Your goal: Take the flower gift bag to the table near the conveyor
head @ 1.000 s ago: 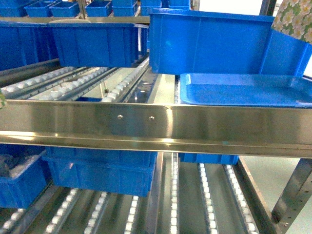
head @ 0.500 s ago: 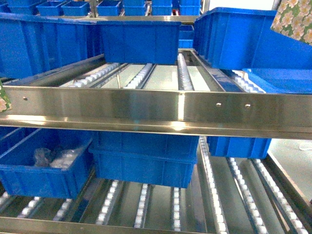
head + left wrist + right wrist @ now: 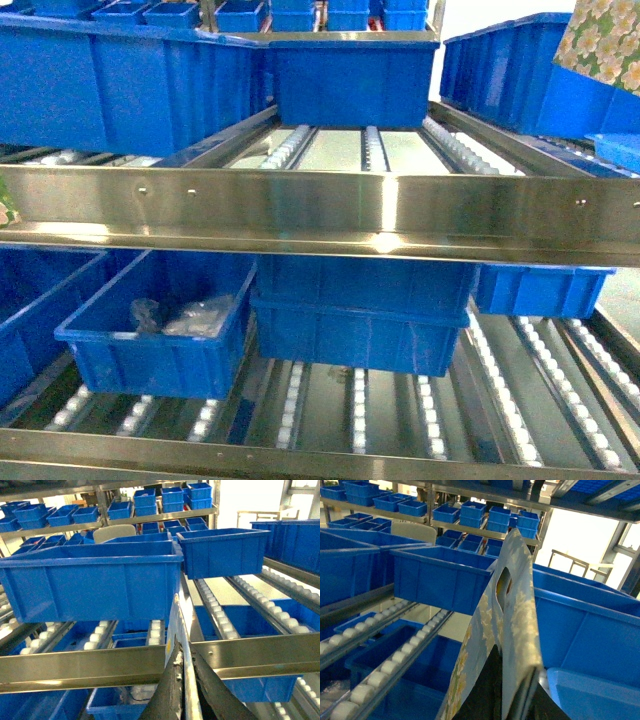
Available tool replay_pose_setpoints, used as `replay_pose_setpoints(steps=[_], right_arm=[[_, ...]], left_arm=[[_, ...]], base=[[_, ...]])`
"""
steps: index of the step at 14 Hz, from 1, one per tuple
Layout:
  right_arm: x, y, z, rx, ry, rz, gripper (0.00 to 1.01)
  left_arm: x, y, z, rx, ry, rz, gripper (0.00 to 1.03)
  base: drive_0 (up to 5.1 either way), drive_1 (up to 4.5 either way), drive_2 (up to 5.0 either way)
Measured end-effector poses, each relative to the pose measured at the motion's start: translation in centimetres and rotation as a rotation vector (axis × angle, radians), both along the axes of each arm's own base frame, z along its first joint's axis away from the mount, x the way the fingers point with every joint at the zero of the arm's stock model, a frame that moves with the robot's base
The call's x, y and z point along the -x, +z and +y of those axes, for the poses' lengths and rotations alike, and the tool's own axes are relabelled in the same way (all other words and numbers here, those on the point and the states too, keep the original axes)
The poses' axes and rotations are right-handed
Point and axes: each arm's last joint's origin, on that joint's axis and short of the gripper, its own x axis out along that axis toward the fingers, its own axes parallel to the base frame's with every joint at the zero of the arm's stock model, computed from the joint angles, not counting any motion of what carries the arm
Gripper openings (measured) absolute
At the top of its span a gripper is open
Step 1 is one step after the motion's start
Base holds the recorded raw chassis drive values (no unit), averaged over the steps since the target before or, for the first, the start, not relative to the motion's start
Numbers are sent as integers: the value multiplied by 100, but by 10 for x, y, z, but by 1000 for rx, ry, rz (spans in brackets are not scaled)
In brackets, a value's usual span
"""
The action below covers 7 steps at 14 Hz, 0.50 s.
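Meanwhile the rack [image 3: 300, 215] slid sideways across my head view as the base moved sideways to the left, the right jaws pinched on the flower bag [image 3: 507, 630] held aloft, left jaws unclear, tabletop unseen.

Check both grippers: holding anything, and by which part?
Right gripper is shut on the floral-printed gift bag, pinching its lower edge. Left gripper clamps a thin pale sheet edge-on; what it is cannot be told.

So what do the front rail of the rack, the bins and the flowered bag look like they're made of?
The long silver front rail of the conveyor: likely stainless steel, brushed, mirror-like glare. The blue rectangular bins: moulded plastic, glossy, ribbed rims. The flower-print gift bag: thin sheet, probably coated paper or plastic film, creased, with a die-cut handle.
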Motion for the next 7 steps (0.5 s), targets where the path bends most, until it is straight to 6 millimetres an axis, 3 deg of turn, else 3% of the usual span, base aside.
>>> replay_pose_setpoints(steps=[7], right_arm=[[0, 0, 0, 0, 0, -4, 2]], left_arm=[[0, 0, 0, 0, 1, 1, 2]], base=[[-495, 143, 329]])
